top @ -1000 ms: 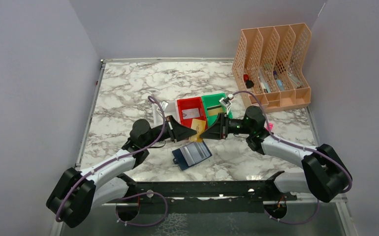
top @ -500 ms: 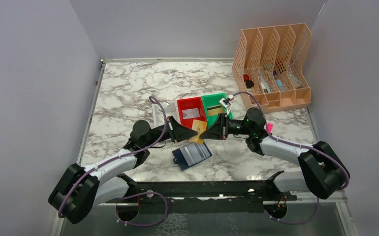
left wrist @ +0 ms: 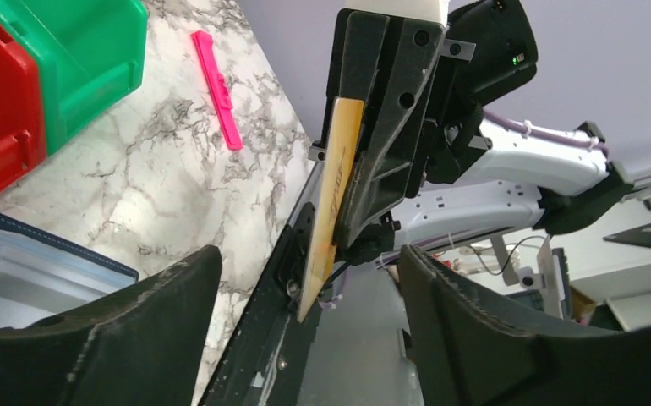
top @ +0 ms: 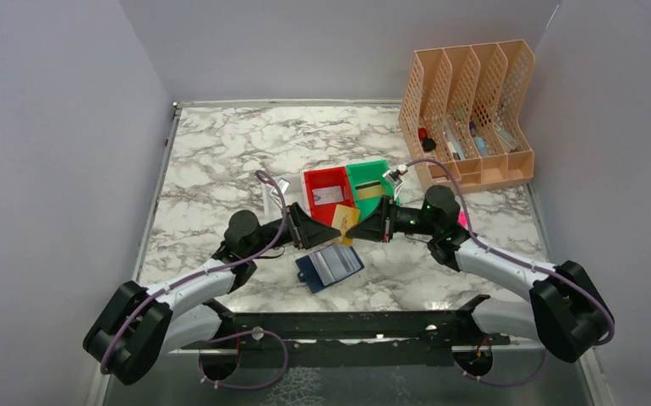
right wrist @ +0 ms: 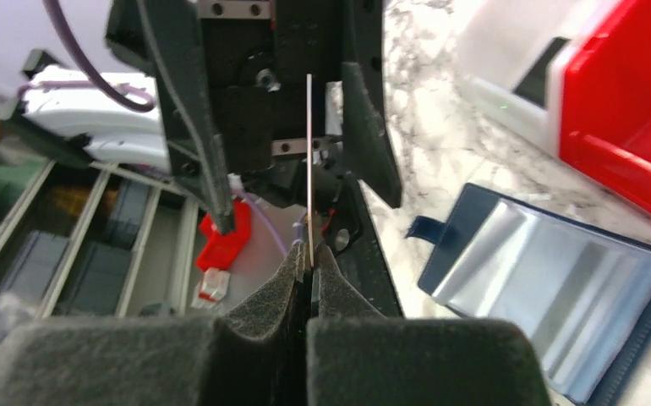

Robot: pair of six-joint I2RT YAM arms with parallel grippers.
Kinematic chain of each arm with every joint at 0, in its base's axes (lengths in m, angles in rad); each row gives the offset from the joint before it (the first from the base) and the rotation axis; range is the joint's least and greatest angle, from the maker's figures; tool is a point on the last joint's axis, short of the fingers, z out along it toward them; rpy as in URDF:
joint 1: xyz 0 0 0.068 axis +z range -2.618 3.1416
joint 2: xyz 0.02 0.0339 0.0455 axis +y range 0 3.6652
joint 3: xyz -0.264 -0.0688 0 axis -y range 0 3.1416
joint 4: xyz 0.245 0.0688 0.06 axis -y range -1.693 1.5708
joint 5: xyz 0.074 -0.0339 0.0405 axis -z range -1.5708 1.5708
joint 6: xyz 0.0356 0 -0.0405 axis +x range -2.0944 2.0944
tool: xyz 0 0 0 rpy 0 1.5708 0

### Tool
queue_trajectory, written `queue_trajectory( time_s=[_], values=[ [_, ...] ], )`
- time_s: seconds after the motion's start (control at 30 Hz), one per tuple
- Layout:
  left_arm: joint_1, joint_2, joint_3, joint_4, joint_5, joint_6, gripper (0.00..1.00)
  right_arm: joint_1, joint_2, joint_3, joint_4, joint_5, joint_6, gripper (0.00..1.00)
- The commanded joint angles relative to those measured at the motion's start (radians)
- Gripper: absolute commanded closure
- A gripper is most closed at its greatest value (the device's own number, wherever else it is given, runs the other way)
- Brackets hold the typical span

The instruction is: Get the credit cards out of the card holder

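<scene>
The card holder point(left wrist: 26, 275) runs off the left wrist view's edge, its lower part behind one of the left fingers point(left wrist: 128, 330). The right wrist view catches the tan-gold card point(right wrist: 309, 161) only edge-on, its face unreadable. The contents of the peach rack point(top: 495, 173) are too small to tell.

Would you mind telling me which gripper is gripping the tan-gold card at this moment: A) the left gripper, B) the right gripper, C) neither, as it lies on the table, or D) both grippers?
B: the right gripper is pinched shut on the tan-gold card, while the left gripper stands open, its fingers clear of the card on either side.
</scene>
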Motion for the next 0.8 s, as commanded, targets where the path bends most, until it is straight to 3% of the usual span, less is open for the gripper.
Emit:
queue_trajectory(
  time_s=[0.0,0.13,0.27,0.43,0.6,0.77],
  values=[
    [0.003,-0.024,-0.005,-0.012,-0.054,0.019,0.14,-0.005,-0.074,0.061,-0.333,0.175,-0.195,0.99],
    [0.004,-0.031,0.002,-0.071,-0.078,0.046,0.06,-0.005,-0.127,0.112,-0.564,0.341,-0.337,0.99],
    [0.003,-0.072,0.008,-0.181,-0.126,0.098,0.01,-0.005,-0.141,0.162,-0.684,0.465,-0.455,0.99],
    [0.003,-0.154,0.073,-0.491,-0.249,0.24,0.01,-0.005,-0.111,0.248,-0.795,0.564,-0.617,0.99],
    [0.003,-0.231,0.163,-0.822,-0.449,0.388,0.01,-0.005,-0.089,0.3,-0.828,0.622,-0.746,0.99],
    [0.004,-0.284,0.185,-0.948,-0.563,0.424,0.01,-0.005,-0.079,0.315,-0.773,0.712,-0.796,0.99]
  ],
)
